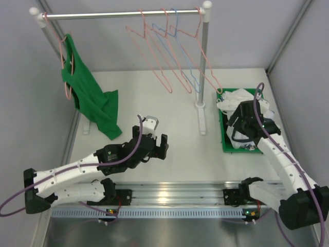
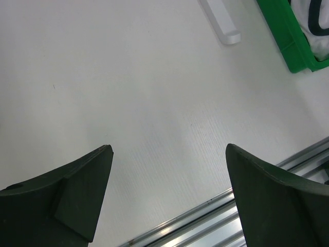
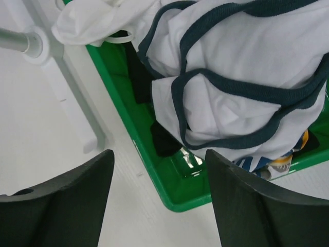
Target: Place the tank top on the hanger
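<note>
While the left claw point(image 2: 168, 154) hangs spread over open tabletop point(image 1: 195, 159) at lower centre, the pink hanger point(image 1: 148, 60) hangs from the rail point(image 1: 118, 14) at upper centre. At right, the tank top point(image 3: 241, 67) lies bunched in the green bin point(image 3: 123, 128), with the right claw point(image 3: 159, 154) spread above the bin's edge.

The tank top point(image 3: 241, 62) lies crumpled in the green bin point(image 3: 123, 118), its chest graphic folded under except for a blue-and-yellow sliver at the lower fold. In the top view the right arm point(image 1: 275, 152) covers much of the bin. The left wrist view cuts the bin off at its upper right corner. The pink hangers point(image 1: 147, 60) overlap, so their wires are hard to tell apart.
</note>
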